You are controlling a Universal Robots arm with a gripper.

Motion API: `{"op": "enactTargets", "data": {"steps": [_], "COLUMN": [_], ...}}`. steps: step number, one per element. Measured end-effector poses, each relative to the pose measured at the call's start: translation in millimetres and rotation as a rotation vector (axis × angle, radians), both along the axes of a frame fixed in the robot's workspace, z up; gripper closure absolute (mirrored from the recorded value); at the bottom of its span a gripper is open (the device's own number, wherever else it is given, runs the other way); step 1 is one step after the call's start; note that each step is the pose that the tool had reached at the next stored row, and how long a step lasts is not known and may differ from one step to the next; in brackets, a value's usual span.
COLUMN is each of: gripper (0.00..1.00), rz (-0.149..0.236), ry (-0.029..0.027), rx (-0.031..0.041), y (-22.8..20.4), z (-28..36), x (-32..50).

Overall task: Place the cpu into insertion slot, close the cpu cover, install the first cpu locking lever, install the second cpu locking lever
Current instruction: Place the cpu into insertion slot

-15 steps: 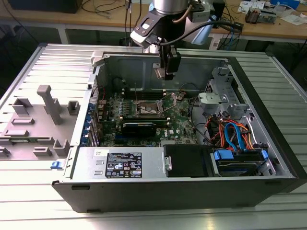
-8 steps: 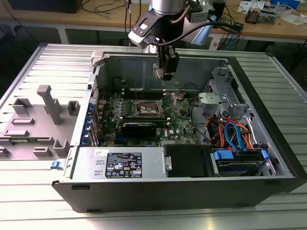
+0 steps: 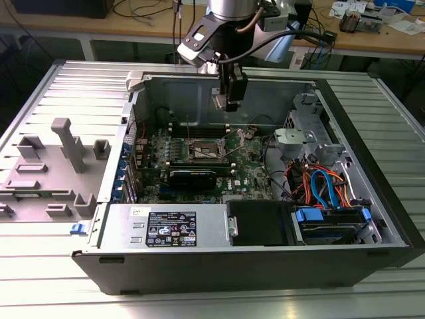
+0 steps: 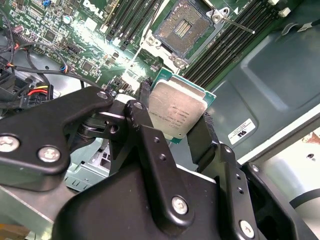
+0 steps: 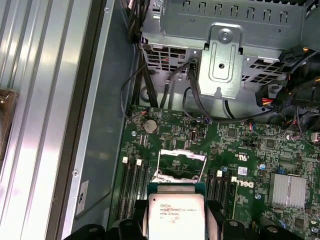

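Our hand (image 3: 230,100) clamps the cpu (image 4: 179,111) by two opposite edges, raised clear of the uncovered insertion slot (image 4: 185,27). We judge it light, rigid and fragile underneath, so the edges suit.

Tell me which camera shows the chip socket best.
The second wrist view: the socket lies open there, its dark gold-tinted centre unobstructed. In the first wrist view the chip held in the gripper covers part of it. The exterior view shows it far off on the green board, below the gripper.
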State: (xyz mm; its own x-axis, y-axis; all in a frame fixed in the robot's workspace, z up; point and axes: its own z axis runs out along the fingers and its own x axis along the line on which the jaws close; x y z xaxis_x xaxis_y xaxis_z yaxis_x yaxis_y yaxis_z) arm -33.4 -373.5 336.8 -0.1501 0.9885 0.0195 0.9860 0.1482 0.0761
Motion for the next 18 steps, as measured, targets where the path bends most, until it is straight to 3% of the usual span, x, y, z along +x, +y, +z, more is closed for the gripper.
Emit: {"op": "enactTargets", "data": {"steps": [5,8,11,12,13,16,18], "gripper": [0.46,0.46,0.46,0.46,0.46,0.46,0.46], "rz": [-0.005,-0.03,-0.066,-0.081,-0.082,-0.083,-0.083], "ry": [0.0001,0.0007,0.0067,0.014,0.0172,0.0227,0.0233], "rx": [0.0001,0.0001,0.0,-0.0003,-0.0004,-0.0007,-0.0008], "y": [-0.7,-0.7,-0.5,-0.5,-0.5,-0.5,-0.5], "z": [-1.4,-4.6,-8.7,-10.3,-10.9,-12.5,-12.7], "x": [-0.3,-0.8,-0.9,-1.1,-2.4,-8.0,-8.7]}}
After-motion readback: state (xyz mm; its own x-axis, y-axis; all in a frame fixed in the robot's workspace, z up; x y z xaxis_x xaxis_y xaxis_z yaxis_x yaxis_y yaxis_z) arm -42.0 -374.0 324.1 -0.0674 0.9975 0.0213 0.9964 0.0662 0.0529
